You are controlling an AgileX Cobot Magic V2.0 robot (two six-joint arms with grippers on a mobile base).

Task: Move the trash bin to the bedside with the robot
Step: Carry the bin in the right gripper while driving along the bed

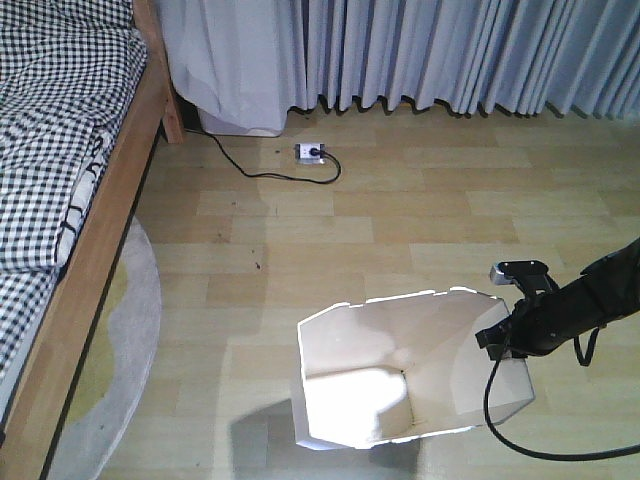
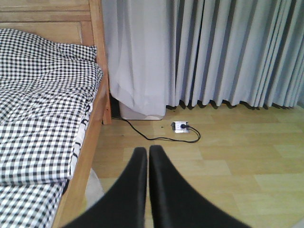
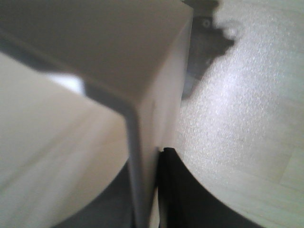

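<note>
White trash bin (image 1: 372, 400) is held up off the wood floor (image 1: 400, 220), apart from the bedside (image 1: 95, 240) along the floor's left edge. Right gripper (image 1: 503, 342) is clamping the bin's right rim. Left gripper (image 2: 147, 159) is hanging empty, fingers pressed together. Power strip (image 1: 310, 152) is lying near the curtains (image 1: 450, 50).

In the right wrist view the trash bin (image 3: 71, 142) is a close blur from 9 to 12 o'clock. Its wall runs between the right claw's two black fingers, at 6 o'clock. The left claw (image 2: 146, 152) runs off the bottom edge of its view. In the front view the bed (image 1: 60, 150) is cut off at 9 o'clock and the right arm (image 1: 600, 295) at 3 o'clock. A curtain (image 1: 230, 50) half hides a white box (image 1: 240, 120) at 11 o'clock.
</note>
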